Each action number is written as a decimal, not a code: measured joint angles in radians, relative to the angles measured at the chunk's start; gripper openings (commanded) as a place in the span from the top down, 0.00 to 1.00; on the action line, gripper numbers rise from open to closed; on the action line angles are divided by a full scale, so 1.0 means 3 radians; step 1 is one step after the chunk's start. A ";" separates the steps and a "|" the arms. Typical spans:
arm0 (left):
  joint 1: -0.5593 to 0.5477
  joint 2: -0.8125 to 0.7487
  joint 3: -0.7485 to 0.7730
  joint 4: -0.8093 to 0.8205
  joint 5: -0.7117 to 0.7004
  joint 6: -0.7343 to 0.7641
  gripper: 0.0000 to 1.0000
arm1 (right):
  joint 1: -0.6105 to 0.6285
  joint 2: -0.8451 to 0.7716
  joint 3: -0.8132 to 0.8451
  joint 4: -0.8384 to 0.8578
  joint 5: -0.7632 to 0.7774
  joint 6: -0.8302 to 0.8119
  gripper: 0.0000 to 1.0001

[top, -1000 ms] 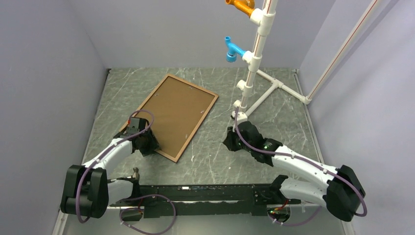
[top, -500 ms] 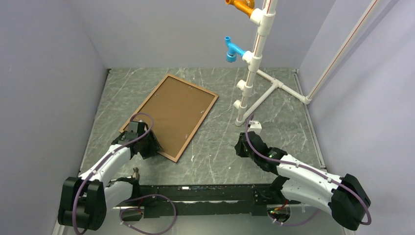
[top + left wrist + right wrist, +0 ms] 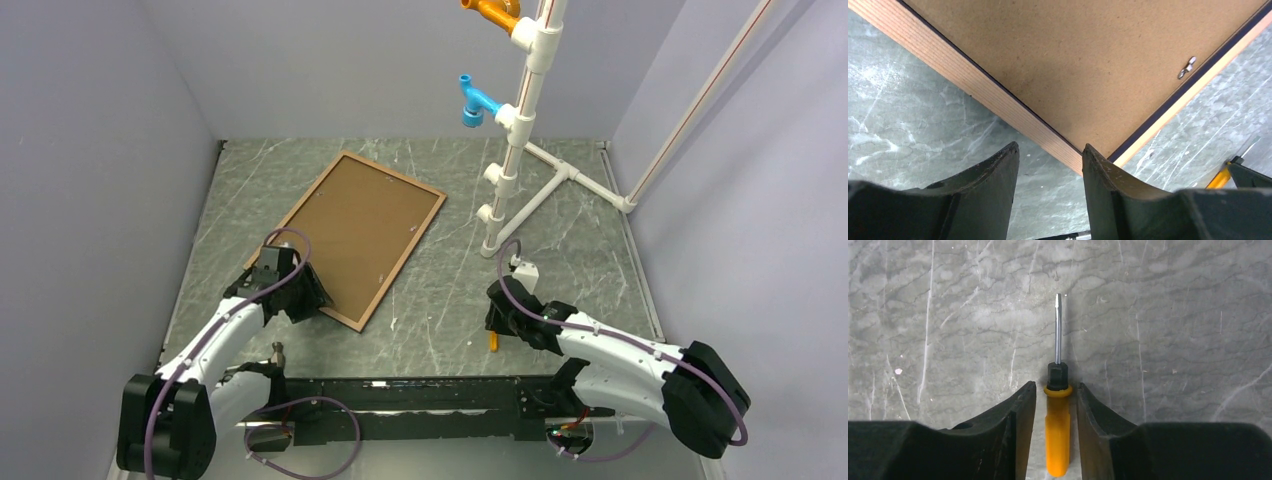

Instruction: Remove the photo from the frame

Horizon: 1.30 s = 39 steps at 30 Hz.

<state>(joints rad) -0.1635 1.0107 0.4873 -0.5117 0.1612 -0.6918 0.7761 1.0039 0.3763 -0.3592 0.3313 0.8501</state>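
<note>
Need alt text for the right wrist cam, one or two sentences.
An orange-handled screwdriver lies on the grey marbled table, tip pointing away, its handle between the two dark fingers of the right gripper. A narrow gap shows on each side of the handle, so the jaws look open.

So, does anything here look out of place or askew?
The frame lies face down, brown back up, diagonal on the table. An orange screwdriver lies in the open right pincer. Nothing looks damaged.
</note>
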 measured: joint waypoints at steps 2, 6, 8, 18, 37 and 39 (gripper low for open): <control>0.0000 -0.0023 0.0036 -0.0017 0.0000 0.0001 0.42 | 0.0006 0.0000 0.0014 -0.0008 0.0000 -0.0011 0.47; 0.0000 -0.0136 0.0047 -0.0032 0.0029 0.0003 0.33 | 0.0034 -0.0003 0.0126 -0.0090 0.0004 -0.0145 0.27; 0.0000 -0.0223 0.0047 -0.0029 0.0061 0.0001 0.31 | 0.0060 0.0017 0.0258 -0.0131 0.0004 -0.0303 0.18; 0.0004 -0.0673 0.0037 -0.0234 -0.0106 -0.0130 0.27 | 0.0804 0.1127 0.1431 0.0224 -0.0097 -0.1511 0.00; 0.0533 -0.0846 0.0085 -0.1052 -0.0635 -0.0710 0.13 | 0.1709 0.3039 0.2841 0.0977 -0.0479 -0.2684 0.42; 0.0619 -0.0804 0.0085 -0.1010 -0.0488 -0.0703 0.13 | 0.1713 0.3096 0.2888 0.0978 -0.0467 -0.2744 0.42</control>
<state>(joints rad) 0.0223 0.7696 0.5129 -0.8146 0.0147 -0.9028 1.2900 1.9327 1.2427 -0.0658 0.1913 0.0269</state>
